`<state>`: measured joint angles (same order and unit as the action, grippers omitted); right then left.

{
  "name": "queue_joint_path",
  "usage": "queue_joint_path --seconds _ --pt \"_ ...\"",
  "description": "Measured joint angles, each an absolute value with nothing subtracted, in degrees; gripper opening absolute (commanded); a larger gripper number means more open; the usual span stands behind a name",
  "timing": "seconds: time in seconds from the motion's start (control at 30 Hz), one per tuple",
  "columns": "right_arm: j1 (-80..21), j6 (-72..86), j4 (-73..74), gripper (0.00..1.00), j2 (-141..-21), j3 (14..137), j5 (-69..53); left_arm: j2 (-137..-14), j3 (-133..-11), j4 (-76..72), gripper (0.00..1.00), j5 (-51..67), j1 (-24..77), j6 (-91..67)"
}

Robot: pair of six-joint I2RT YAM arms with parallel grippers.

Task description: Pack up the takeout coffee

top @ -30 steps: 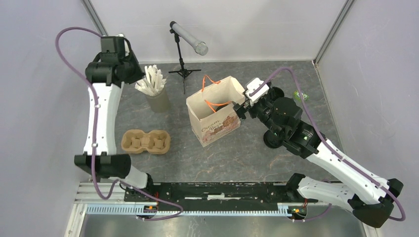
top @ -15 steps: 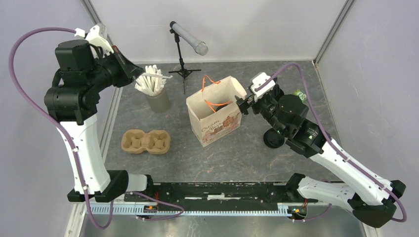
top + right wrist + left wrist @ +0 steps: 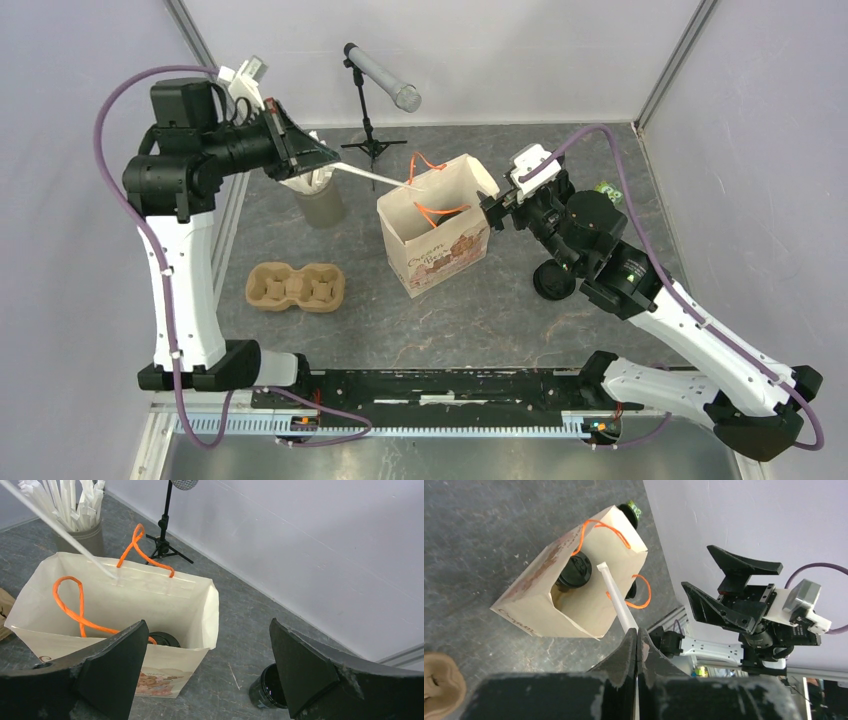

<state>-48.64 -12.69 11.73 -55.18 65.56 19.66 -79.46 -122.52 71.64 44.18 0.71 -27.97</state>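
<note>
Now the left hand (image 3: pixel 636 634), clamped on a stick (image 3: pixel 616 597), points it rightward at the bag (image 3: pixel 531 605) mouth, beside the cup (image 3: pixel 576 570); right hand (image 3: pixel 207 630) gapes

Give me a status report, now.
Left pincer shut on white stick, tip at mouth of paper bag. Right pincer open beside bag. Lidded black cup inside bag. Orange handle droops inside.

Cardboard carrier (image 3: pixel 296 287), microphone (image 3: pixel 383 80) (on stand), stick cup (image 3: pixel 322 207).

Grey table (image 3: pixel 480 310) w/ paper bag (image 3: pixel 440 250), cup carrier (image 3: pixel 296 287), stick cup (image 3: pixel 322 207), mic stand (image 3: pixel 372 148), open black cup (image 3: pixel 267 692).
</note>
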Motion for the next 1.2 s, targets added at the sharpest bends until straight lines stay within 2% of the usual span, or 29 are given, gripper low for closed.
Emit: queue_joint_path --seconds 0.13,0.23,0.37,0.43,0.47,0.57,0.67,0.73,0.77,0.8,1.03,1.2 --pt "-48.6 -12.7 11.7 0.98 -55.0 65.6 19.8 -77.4 -113.7 67.3 0.02 45.6 0.7 -29.3" --pt "-48.6 -12.7 11.7 0.98 -54.4 65.6 19.8 -73.6 -100.3 57.0 0.02 46.4 0.8 -33.0" --pt "-48.6 -12.7 11.6 0.98 -53.5 65.6 19.8 -73.4 -89.6 46.9 0.05 46.0 2.8 -39.0" --pt "-48.6 -12.7 11.6 0.98 -53.2 65.6 19.8 -75.1 -88.3 44.6 0.18 45.6 4.5 -40.4" --pt "-48.6 -12.7 11.6 0.98 -53.1 65.6 19.9 -75.9 -88.3 43.7 0.29 45.6 5.1 -40.6" --pt "-48.6 -12.9 11.6 0.98 -52.9 65.6 20.2 -77.7 -88.3 41.5 0.47 45.6 6.5 -41.5" --pt "-48.6 -12.9 11.7 0.98 -53.0 65.6 20.2 -79.1 -90.1 43.2 0.52 45.2 6.9 -41.0" --pt "-48.6 -12.7 11.8 0.98 -53.2 65.6 20.2 -80.6 -93.9 46.2 0.60 44.6 6.8 -39.5" --pt "-48.6 -12.6 11.9 0.98 -53.4 65.6 20.2 -81.3 -96.5 47.8 0.75 44.1 6.8 -38.7" --pt "-48.6 -12.3 12.2 0.98 -53.7 65.6 20.2 -81.8 -98.6 48.9 0.99 43.8 6.8 -38.1" --pt "-48.6 -8.7 17.0 0.98 -56.9 67.7 20.2 -82.5 -112.9 54.4 1.00 42.3 6.8 -35.6" --pt "-48.6 -3.8 22.1 0.98 -59.1 72.3 19.0 -81.8 -118.6 54.7 1.00 42.2 6.8 -35.0"
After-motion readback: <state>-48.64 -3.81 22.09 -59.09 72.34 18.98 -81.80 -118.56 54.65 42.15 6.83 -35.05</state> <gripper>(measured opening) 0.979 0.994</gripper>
